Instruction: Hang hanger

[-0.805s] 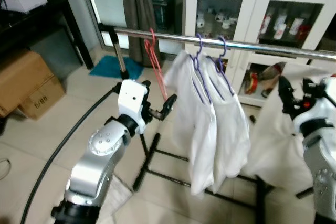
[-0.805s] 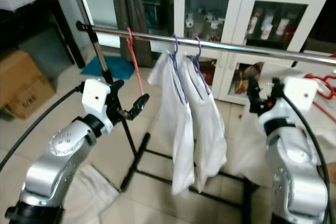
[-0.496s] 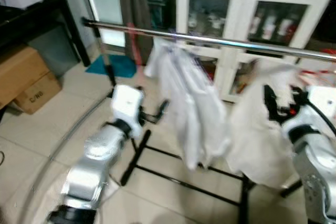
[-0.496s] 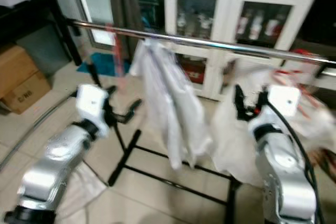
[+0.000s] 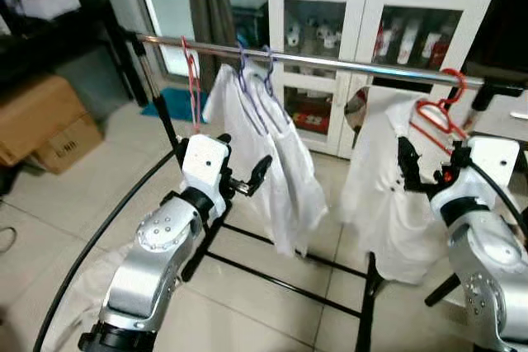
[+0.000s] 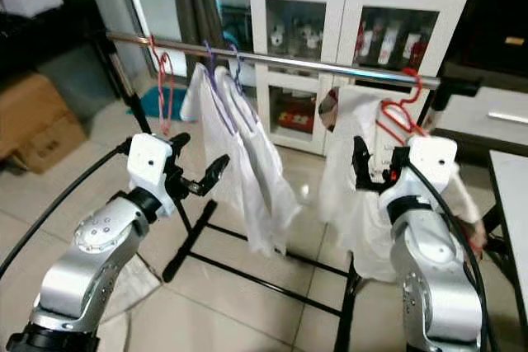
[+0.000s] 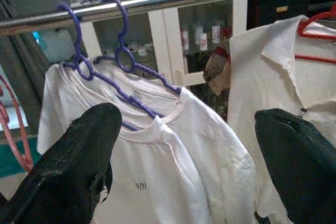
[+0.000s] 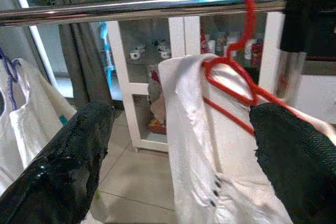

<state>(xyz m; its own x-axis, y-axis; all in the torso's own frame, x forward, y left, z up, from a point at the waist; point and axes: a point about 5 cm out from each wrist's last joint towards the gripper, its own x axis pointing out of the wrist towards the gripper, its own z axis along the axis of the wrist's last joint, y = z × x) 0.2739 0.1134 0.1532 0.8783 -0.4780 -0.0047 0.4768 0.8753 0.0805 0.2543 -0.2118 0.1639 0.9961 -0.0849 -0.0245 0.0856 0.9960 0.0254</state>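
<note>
My right gripper [image 5: 406,164] is raised below the rail [image 5: 330,60], fingers spread, facing the red hanger [image 5: 436,110].

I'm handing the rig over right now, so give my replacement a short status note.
Left gripper: open, holding nothing, raised before the two white shirts on purple hangers.
Right gripper: open, holding nothing, facing the white shirt.
Red hanger with that shirt hooked over the rail near its right end; a bare pink hanger hangs at the left end.
Done: the hanger looks hung.
Left: probably just backing the arms away.
</note>
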